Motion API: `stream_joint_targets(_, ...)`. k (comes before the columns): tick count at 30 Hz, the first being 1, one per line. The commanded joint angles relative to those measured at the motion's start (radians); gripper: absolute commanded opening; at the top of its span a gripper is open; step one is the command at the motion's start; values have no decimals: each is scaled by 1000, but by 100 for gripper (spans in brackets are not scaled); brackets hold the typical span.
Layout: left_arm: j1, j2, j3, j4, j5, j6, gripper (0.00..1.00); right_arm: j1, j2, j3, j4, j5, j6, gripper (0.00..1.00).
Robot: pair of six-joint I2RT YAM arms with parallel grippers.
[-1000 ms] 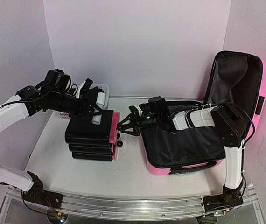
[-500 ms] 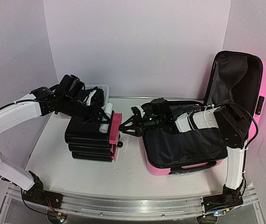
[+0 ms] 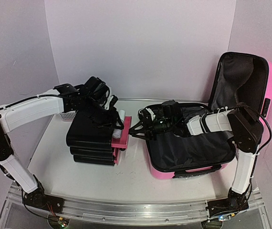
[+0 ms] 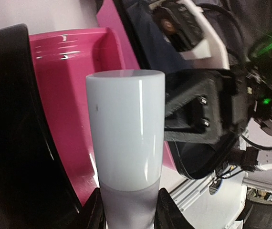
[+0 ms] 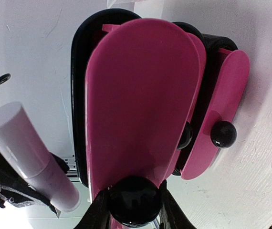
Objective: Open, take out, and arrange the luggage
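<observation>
The pink luggage (image 3: 266,90) lies open on the right, its lid standing up and its black lining showing. Left of it is a black stack of drawers (image 3: 90,140) with pink fronts. My right gripper (image 3: 134,130) (image 5: 135,202) is shut on the black knob (image 5: 135,199) of the top drawer (image 3: 122,134) (image 5: 136,95), which is pulled partly out. My left gripper (image 3: 108,112) (image 4: 129,212) is shut on a white tube (image 4: 126,129) (image 3: 121,114) (image 5: 26,148), held just above the pulled-out pink drawer (image 4: 69,95).
A white mesh basket (image 3: 68,115) stands behind the left arm at the back left. The lower drawers are closed, and black knobs show on them. The right arm reaches across the luggage's open half (image 3: 188,148).
My right gripper has closed on the top drawer's knob and drawn the drawer out to the right. My left arm has carried the white tube rightward over the drawer.
</observation>
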Motion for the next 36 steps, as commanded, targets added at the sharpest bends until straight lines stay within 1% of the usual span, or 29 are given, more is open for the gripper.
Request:
stream_joint_targets(1, 0, 37, 92, -45, -70, -26, 27, -9, -74, 11, 16, -17, -36, 8)
stream_joint_targets(2, 0, 49, 98, -44, -68, -29, 28, -9, -74, 11, 15, -14, -36, 9)
stream_joint_targets(6, 0, 75, 121, -45, -32, -29, 39, -9, -70, 25, 13, -17, -38, 8)
stream_joint_targets(10, 2, 26, 104, -46, -72, 7, 62, -9, -59, 40, 8, -26, -37, 8)
stream_joint_targets(11, 2, 7, 96, -47, -83, 21, 66, -9, -57, 44, 5, -28, -38, 8)
stream_joint_targets(13, 7, -38, 78, -51, -102, 43, 70, -9, -54, 53, -5, -31, -44, 8)
stream_joint_targets(16, 29, -126, 46, -62, -126, 92, 73, 1, -40, 90, -58, -36, -75, 8)
stream_joint_targets(18, 70, -205, 28, -95, -173, 127, 77, 14, -28, 128, -122, -28, -112, 8)
stream_joint_targets(20, 155, -259, 9, -150, -199, 158, 78, 23, -15, 156, -151, -17, -127, 8)
stream_joint_targets(22, 255, -311, -17, -188, -186, 187, 79, 31, 0, 186, -157, -5, -126, 8)
stream_joint_targets(24, 330, -357, -42, -209, -196, 220, 80, 43, 18, 216, -163, 2, -124, 8)
stream_joint_targets(27, 368, -399, -64, -227, -206, 240, 81, 67, 68, 264, -165, 5, -114, 11)
stream_joint_targets(36, 373, -396, -107, -227, -178, 237, 81, 110, 183, 381, -165, 36, -91, 15)
